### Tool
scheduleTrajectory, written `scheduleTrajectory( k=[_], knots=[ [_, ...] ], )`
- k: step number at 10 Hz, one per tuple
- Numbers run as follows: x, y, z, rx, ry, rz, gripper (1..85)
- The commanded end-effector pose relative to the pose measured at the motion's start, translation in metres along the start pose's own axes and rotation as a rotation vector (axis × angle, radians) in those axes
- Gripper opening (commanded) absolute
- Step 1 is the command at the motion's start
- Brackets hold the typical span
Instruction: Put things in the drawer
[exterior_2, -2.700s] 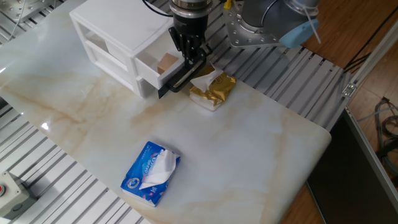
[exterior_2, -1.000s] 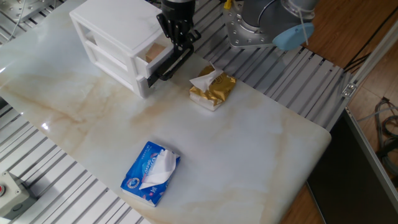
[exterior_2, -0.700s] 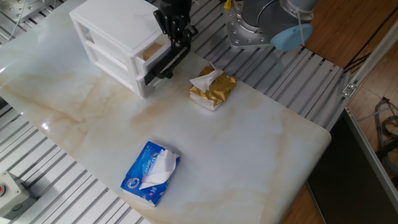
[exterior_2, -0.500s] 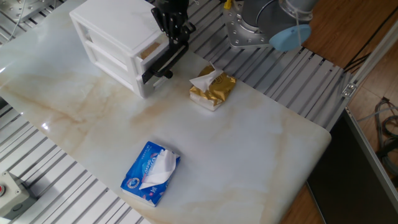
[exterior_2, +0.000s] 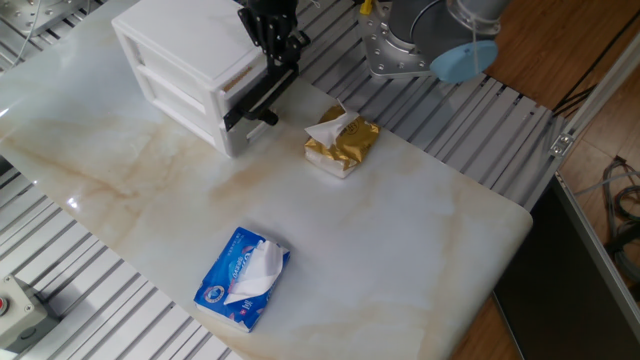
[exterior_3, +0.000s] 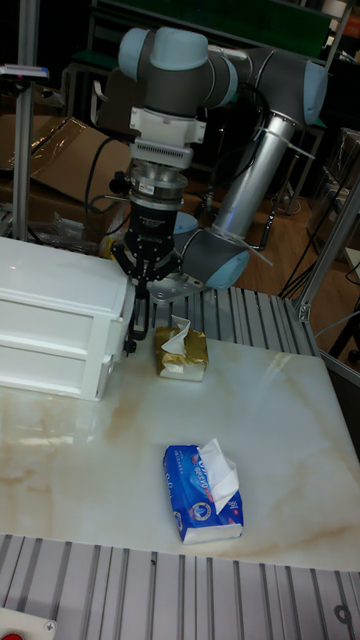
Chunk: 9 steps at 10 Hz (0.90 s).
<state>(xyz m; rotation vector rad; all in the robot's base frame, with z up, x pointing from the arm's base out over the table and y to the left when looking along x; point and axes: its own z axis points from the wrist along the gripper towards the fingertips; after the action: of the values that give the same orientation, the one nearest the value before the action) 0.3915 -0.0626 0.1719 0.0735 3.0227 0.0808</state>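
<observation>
The white drawer is the upper tier of a small white cabinet at the table's back left, and it stands almost pushed in. Only a thin tan sliver of the wooden block shows in the remaining gap. My gripper points down at the far end of the black bar handle, fingers together and pressed against it. In the tall fixed view the gripper stands just above the handle at the cabinet's right side, and the block is hidden.
A gold tissue pack lies just right of the drawer front, also seen as the gold pack. A blue tissue pack lies near the table's front edge, the blue pack. Metal slats border the marble top.
The gripper has moved back and left with the handle, sliding the drawer from wide open to nearly in. The block has gone almost out of sight inside. The tissue packs have not moved.
</observation>
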Motion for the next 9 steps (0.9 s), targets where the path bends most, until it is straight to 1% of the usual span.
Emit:
scheduleTrajectory(
  k=[1, 3, 4, 5, 6, 7, 8, 9],
  knots=[
    [-0.002, -0.008, -0.001, 0.003, -0.012, -0.017, 1.0],
    [-0.003, -0.009, -0.001, 0.008, -0.015, -0.024, 1.0],
    [-0.005, -0.017, -0.001, 0.038, -0.024, -0.048, 1.0],
    [-0.005, -0.011, 0.000, 0.020, -0.025, -0.029, 1.0],
    [-0.004, 0.005, 0.001, -0.037, -0.024, 0.028, 1.0],
    [-0.003, 0.004, 0.001, -0.030, -0.025, 0.033, 1.0],
    [-0.004, -0.010, 0.001, 0.021, -0.027, -0.004, 1.0],
    [-0.006, -0.023, -0.001, 0.062, -0.026, -0.036, 1.0]
  ],
)
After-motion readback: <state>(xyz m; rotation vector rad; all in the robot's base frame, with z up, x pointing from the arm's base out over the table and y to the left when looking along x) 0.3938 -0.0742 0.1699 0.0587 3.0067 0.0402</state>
